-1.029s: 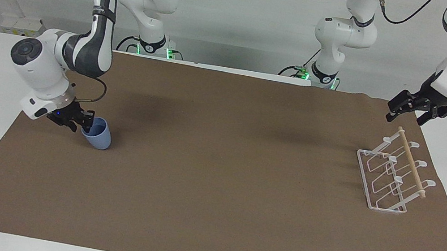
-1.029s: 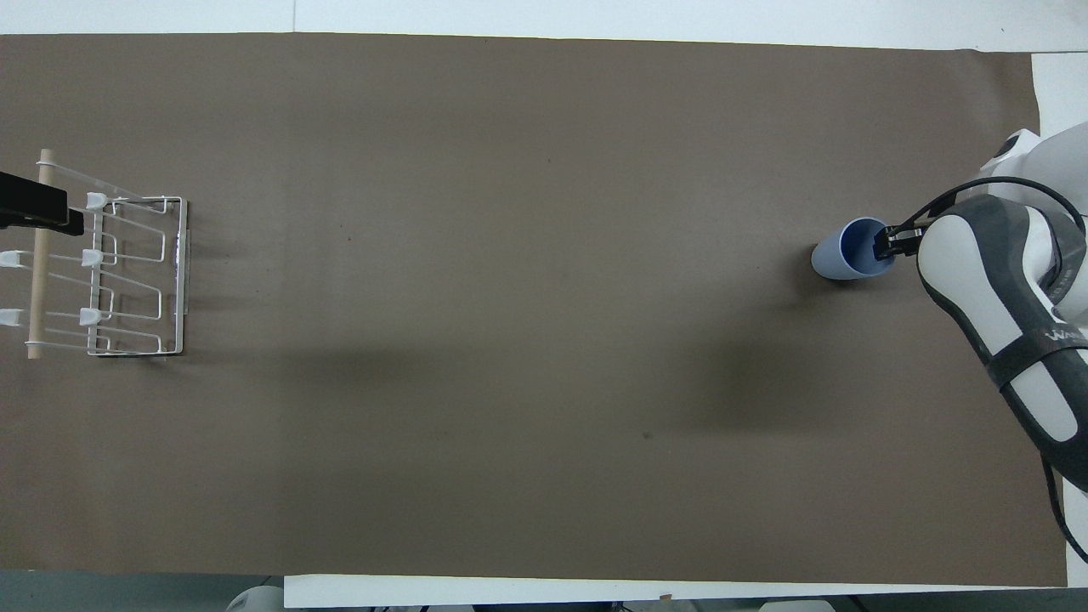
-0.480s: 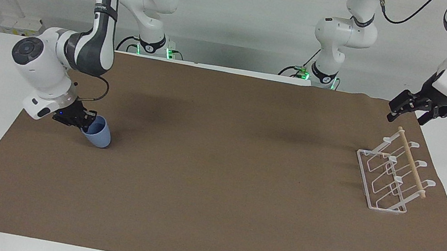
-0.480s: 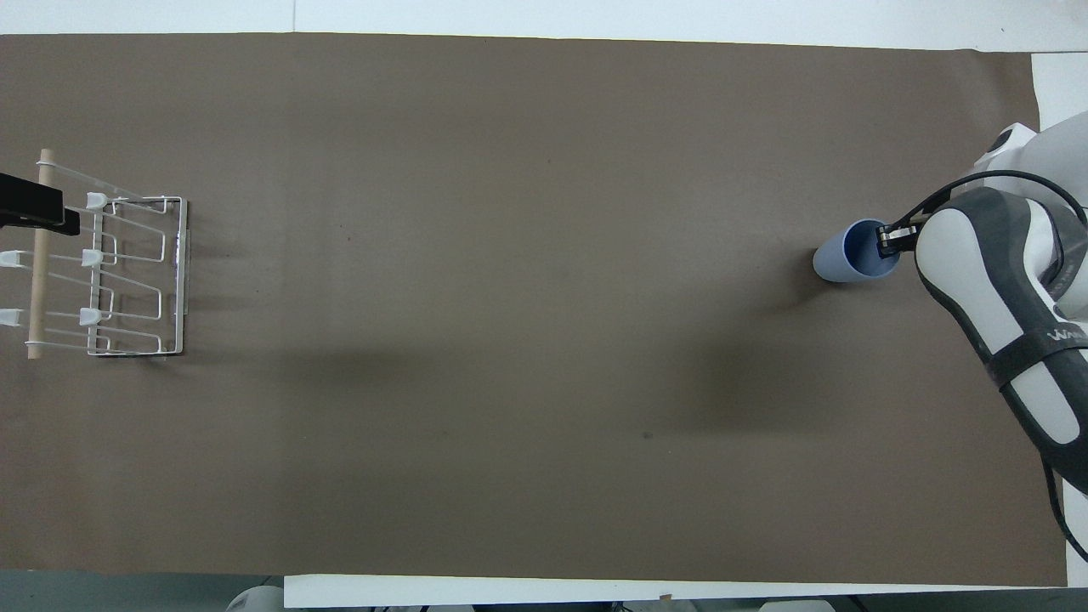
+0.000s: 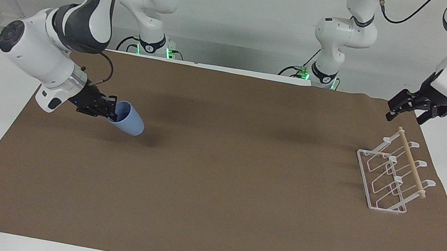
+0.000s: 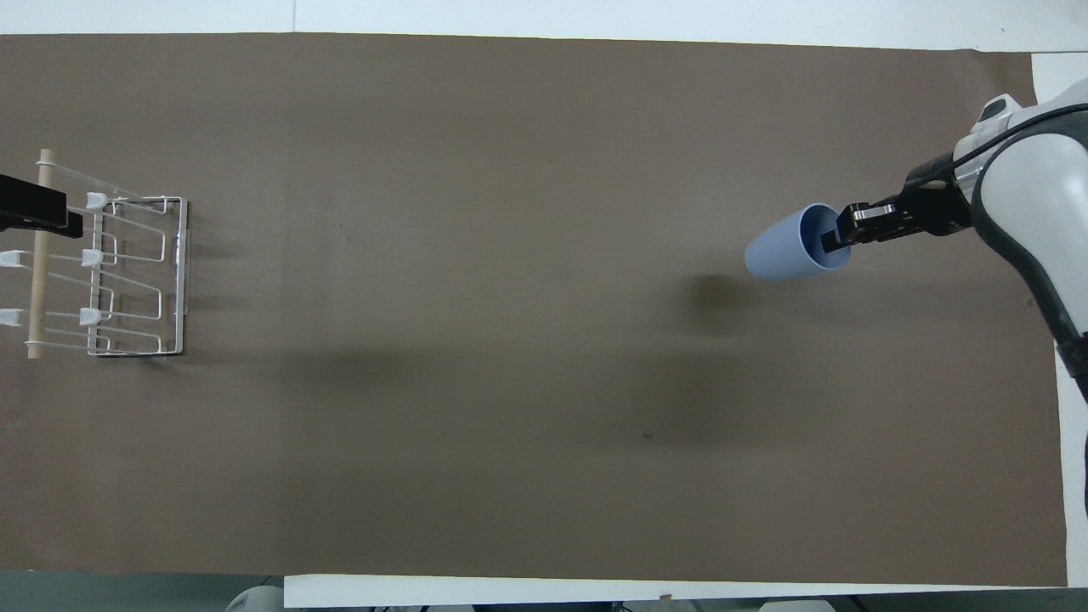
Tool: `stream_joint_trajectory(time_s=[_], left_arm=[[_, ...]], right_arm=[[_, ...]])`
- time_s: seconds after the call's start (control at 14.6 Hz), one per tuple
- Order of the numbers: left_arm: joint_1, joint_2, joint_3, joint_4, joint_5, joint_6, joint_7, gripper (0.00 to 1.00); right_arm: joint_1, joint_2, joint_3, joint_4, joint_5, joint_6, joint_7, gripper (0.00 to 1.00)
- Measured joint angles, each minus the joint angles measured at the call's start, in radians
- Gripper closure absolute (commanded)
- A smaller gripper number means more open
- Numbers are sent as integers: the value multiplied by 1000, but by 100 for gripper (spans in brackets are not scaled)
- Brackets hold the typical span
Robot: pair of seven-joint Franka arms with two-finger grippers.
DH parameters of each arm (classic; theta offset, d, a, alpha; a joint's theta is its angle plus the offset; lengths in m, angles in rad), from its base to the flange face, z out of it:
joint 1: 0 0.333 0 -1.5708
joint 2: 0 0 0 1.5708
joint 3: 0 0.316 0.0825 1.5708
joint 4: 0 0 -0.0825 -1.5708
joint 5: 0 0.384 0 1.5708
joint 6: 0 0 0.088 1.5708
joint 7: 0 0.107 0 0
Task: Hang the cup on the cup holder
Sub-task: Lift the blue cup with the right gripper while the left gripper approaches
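The light-blue cup (image 5: 129, 121) is held tilted, almost on its side, in the air over the brown mat toward the right arm's end of the table, its base pointing toward the table's middle. My right gripper (image 5: 112, 113) is shut on the cup's rim, with one finger inside the mouth; the overhead view shows the gripper (image 6: 837, 238) and the cup (image 6: 786, 251) too. The white wire cup holder (image 5: 392, 176) with its wooden dowel stands toward the left arm's end and also shows in the overhead view (image 6: 127, 280). My left gripper (image 5: 409, 112) waits in the air high above the cup holder.
A brown mat (image 5: 211, 196) covers most of the white table. The cup's shadow falls on the mat under it. Nothing else stands on the mat between the cup and the cup holder.
My right gripper has lifted the cup off the mat, tipped it further onto its side and carried it toward the table's middle. The left arm has not moved.
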Motion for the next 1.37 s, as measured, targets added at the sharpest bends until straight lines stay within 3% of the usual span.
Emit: stream_joint_trajectory(time_s=[0.27, 0.55, 0.82, 1.03, 1.37], left_arm=[[1, -23, 3, -51, 0, 2, -8, 0], [-1, -59, -1, -114, 0, 6, -102, 0], [-68, -65, -15, -122, -10, 26, -302, 0], [-154, -65, -20, -123, -55, 90, -603, 0], [-236, -65, -24, -133, -231, 213, -1071, 0]], right_arm=[[1, -35, 26, 7, 277, -96, 137, 100], [53, -36, 103, 7, 503, -51, 383, 100], [217, -36, 112, 4, 536, 104, 570, 100], [317, -35, 114, -15, 536, 253, 641, 100], [327, -34, 108, -24, 536, 273, 657, 100]])
